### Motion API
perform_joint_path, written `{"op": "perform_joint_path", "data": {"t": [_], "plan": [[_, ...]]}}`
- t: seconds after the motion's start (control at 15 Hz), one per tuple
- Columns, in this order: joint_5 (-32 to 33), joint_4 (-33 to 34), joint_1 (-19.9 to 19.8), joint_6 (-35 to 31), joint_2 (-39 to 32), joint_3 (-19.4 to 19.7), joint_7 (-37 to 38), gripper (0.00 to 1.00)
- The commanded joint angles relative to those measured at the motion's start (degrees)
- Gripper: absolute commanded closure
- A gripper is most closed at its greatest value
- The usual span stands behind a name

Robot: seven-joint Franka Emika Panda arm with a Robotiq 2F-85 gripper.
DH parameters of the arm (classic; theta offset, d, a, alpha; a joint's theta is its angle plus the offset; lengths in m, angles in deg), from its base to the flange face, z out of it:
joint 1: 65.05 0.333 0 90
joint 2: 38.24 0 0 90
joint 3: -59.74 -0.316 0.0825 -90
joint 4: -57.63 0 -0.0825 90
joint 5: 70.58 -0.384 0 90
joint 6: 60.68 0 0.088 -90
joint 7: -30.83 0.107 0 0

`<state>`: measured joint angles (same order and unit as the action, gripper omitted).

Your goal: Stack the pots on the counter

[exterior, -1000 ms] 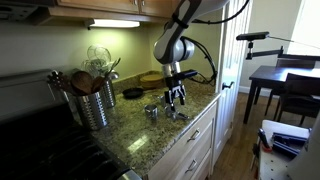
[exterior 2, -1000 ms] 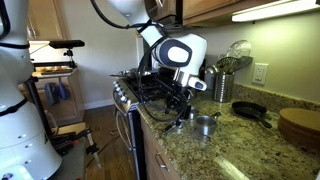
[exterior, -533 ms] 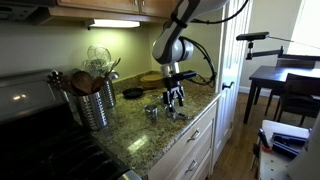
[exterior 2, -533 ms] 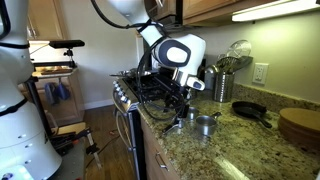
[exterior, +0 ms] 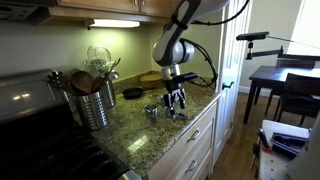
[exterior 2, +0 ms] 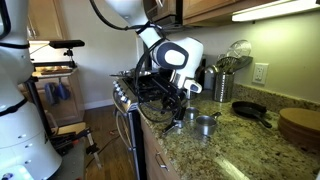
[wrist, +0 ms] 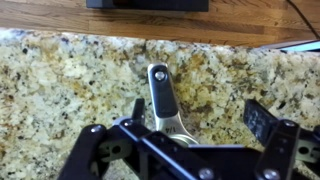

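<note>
Granite counter (wrist: 60, 70): my gripper (wrist: 198, 112) hangs wide open, empty, above a pot handle (wrist: 160, 95); wrist view misses the second pot (exterior 2: 205, 124).

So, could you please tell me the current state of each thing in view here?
gripper: open, holding nothing.
pot under the gripper: on the counter, not gripped, not stacked.
other pot: upright on the counter, standing apart, not stacked.
utensil canister: upright, filled with utensils.
black pan: lying flat on the counter.
under-cabinet light: on.

No legible text or labels anywhere except "1/4" on the handle under the gripper.
</note>
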<state>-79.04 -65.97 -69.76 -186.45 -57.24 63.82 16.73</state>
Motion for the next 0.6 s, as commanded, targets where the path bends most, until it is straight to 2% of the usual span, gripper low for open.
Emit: {"op": "perform_joint_path", "data": {"t": [0.0,0.53], "plan": [[-1.28,-2.51,-0.99,-0.84,0.98,-1.19,1.48,0.00],[0.06,-2.62,-0.47,-3.22,0.96,-0.97,4.21,0.00]]}}
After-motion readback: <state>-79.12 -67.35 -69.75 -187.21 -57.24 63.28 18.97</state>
